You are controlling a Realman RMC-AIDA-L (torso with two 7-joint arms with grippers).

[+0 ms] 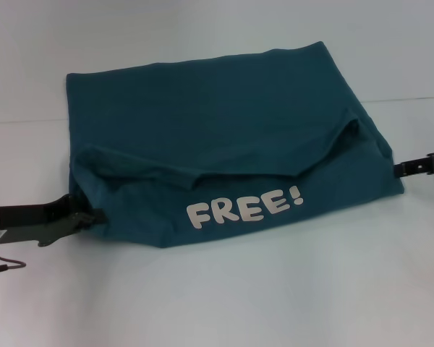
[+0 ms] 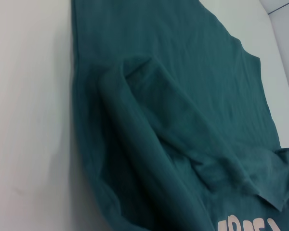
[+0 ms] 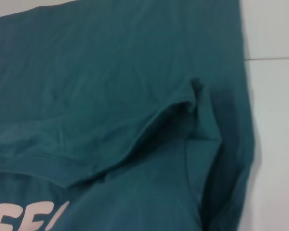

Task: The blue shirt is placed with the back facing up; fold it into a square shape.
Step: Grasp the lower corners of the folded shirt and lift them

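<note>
Lying across the middle of the white table (image 1: 217,303), the blue shirt (image 1: 224,116) is folded into a wide, rough rectangle whose long side runs left to right in the head view, tilted a little so that its right end sits higher and farther than its left end. The near band of cloth is turned over toward the robot, showing the front with the white lettering (image 1: 244,206) reading "FREE!", set along the shirt's long side and rising slightly to the right. Above that band the plain back faces up, and a loose hemmed edge sags across the width in a shallow curve. The far edge is straight; the near edge is rounder and puffed.

The left gripper (image 1: 78,217) reaches in low from the left and meets the shirt's near left corner; its tips disappear against the cloth, so I cannot tell how far apart they stand or whether they grip the fabric. The right gripper (image 1: 403,170) comes in from the right and touches the shirt's right edge, and its hold is just as unclear. Both wrist views show only folds of the shirt (image 2: 183,110) (image 3: 111,86) and table.
</note>
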